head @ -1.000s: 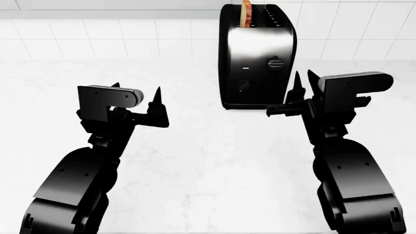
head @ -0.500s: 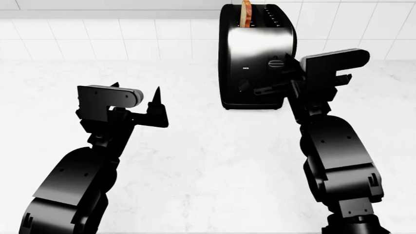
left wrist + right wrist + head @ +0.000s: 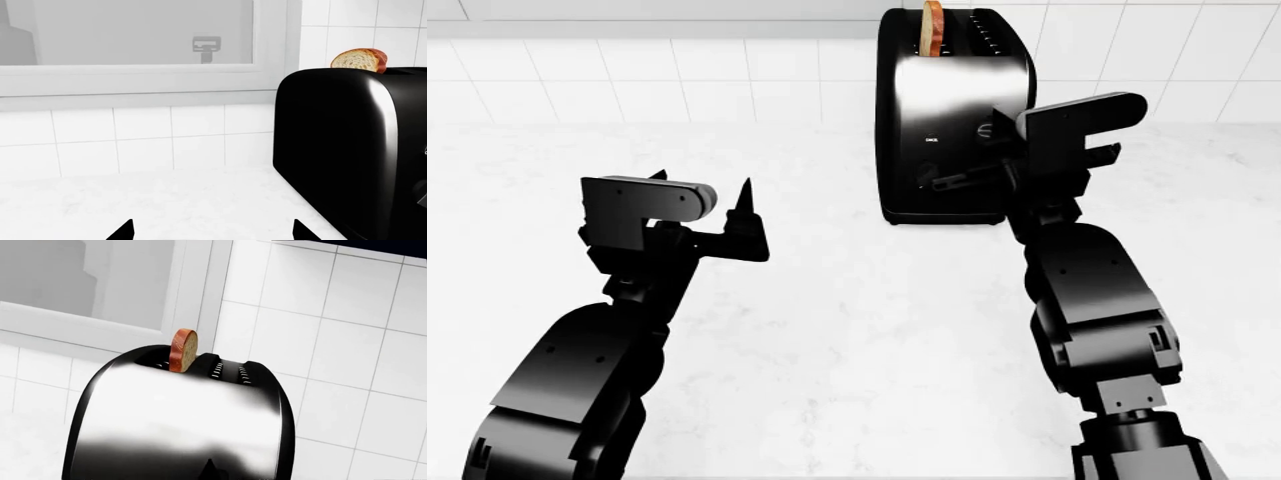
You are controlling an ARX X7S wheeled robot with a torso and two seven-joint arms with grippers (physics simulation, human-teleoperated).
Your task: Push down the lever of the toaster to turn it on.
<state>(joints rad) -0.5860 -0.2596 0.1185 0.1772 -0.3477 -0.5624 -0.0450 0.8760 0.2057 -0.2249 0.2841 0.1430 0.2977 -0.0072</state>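
The toaster [image 3: 954,100] is tall, black and chrome, and stands at the back of the counter with a slice of bread [image 3: 933,25] in one slot. Its mirror-like end face faces me. The lever [image 3: 925,178] is a small dark tab on the right of that face. My right gripper [image 3: 1004,122] is shut and empty, close in front of the face on the lever side, with a part of it reaching across toward the dial. In the right wrist view the gripper's [image 3: 210,469] tip shows against the toaster [image 3: 180,420]. My left gripper [image 3: 705,185] is open and empty, left of the toaster [image 3: 353,150].
A white marble counter [image 3: 854,300] runs under both arms. A white tiled wall [image 3: 694,70] stands behind the toaster, with a window [image 3: 133,35] above it. There is open counter between the two arms.
My right arm has moved left and forward, from beside the toaster's right edge to in front of its end face. My left arm has barely moved.
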